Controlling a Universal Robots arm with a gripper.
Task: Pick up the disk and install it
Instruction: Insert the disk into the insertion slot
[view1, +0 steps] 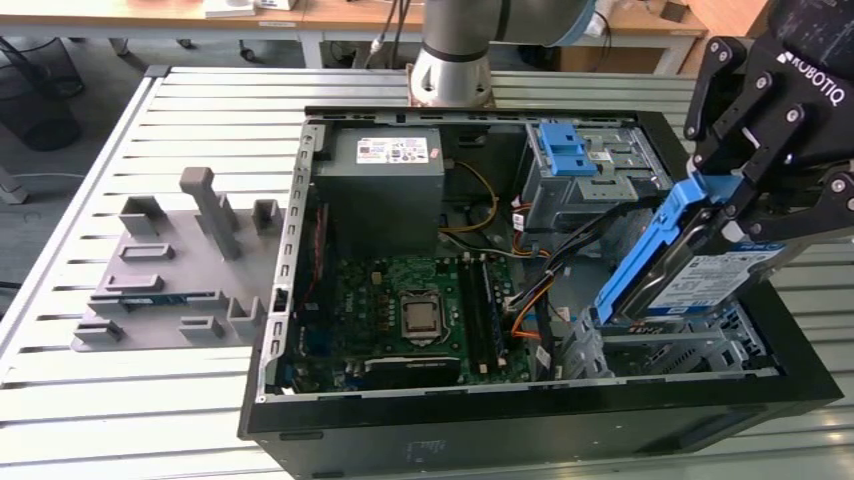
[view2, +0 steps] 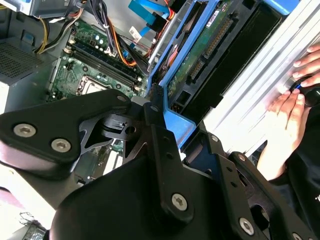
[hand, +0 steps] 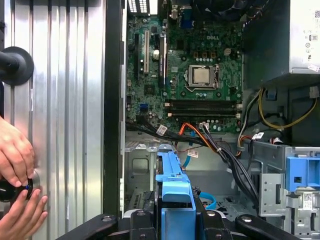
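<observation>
The gripper (view1: 731, 188) is pinched on the disk (view1: 714, 275) — it hangs tilted on edge just below the gripper, over the drive bay (view1: 681, 352) of the open computer case (view1: 507, 420).

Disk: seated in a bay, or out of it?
Out. The disk hangs tilted in the gripper, its lower end over the open computer case.
</observation>
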